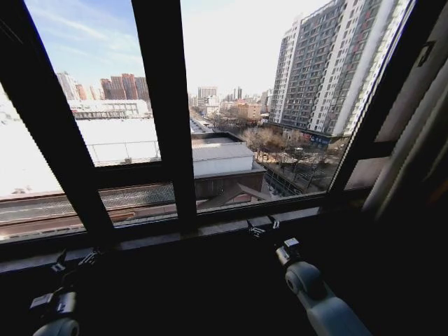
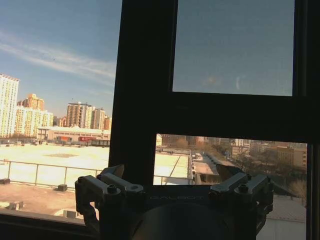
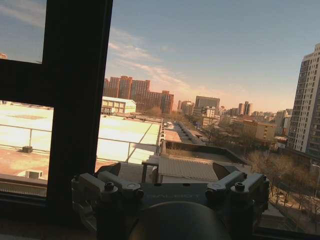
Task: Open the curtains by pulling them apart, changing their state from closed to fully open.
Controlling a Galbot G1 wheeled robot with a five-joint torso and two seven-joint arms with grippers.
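The window frame (image 1: 168, 140) is standing directly ahead, its thick upright post running from the sill (image 1: 140, 241) toward 12 o'clock and a horizontal bar crossing it low down. Behind the glass, the flat rooftop (image 1: 115, 136) is lying at 10 o'clock and the high-rise tower (image 1: 329, 63) is rising at 2 o'clock. Curtain folds (image 1: 413, 133) are hanging at 3 o'clock, beside the frame's right edge. Below the sill, the left gripper (image 1: 73, 262) is sitting at 8 o'clock and the right gripper (image 1: 260, 227) at 5 o'clock, both pointing toward the glass and well apart from each other.
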